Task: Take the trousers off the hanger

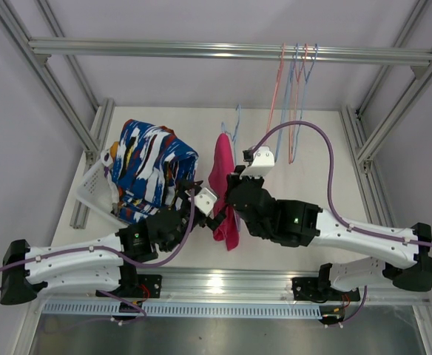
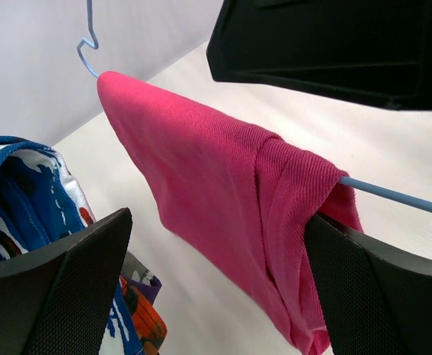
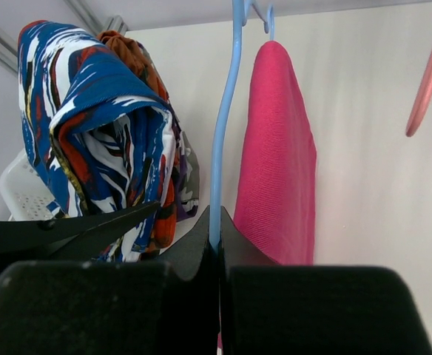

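R end effector (image 3: 216, 238) clamps blue hanger (image 3: 224, 133) above white table (image 1: 305, 186), alu frame (image 1: 201, 50).

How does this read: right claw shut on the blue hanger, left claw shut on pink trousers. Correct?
No: the left wrist view shows the left claw open around the pink trousers. The right claw is shut on the blue hanger.

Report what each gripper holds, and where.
Right gripper is shut on the blue hanger, pinching its wire below the hook. Left gripper is open, jaws either side of the pink trousers, holding nothing.
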`<state>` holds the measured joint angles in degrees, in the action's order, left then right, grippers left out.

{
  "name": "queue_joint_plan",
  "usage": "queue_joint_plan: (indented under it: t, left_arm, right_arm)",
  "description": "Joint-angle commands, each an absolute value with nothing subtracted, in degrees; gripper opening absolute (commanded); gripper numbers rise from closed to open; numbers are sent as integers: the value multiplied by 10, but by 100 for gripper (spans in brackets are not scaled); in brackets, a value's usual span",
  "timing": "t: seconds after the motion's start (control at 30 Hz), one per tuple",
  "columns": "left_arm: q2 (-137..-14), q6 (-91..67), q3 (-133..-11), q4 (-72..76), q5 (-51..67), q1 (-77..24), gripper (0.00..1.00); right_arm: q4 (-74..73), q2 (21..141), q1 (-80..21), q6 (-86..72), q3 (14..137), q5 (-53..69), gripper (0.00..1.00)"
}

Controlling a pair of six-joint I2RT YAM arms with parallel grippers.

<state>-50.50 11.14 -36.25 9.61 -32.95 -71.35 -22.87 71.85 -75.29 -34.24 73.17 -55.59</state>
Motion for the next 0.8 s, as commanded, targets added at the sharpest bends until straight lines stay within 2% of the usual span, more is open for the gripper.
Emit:
queue_joint_plan:
  t: [0.0,0.37,0.77]
  left_arm:
    - [-518,129,-387,107,-356,-715,99]
    - [-546,127,-387,136,-425,-715,99]
    - [-523,71,-389,126,-475,-719,99]
  right_arm:
    - [-178,682,-759,-366,738,-584,0]
    - [-154,682,-776,-388,724,-536,0]
    - [-98,730,-783,-425,747,-552,0]
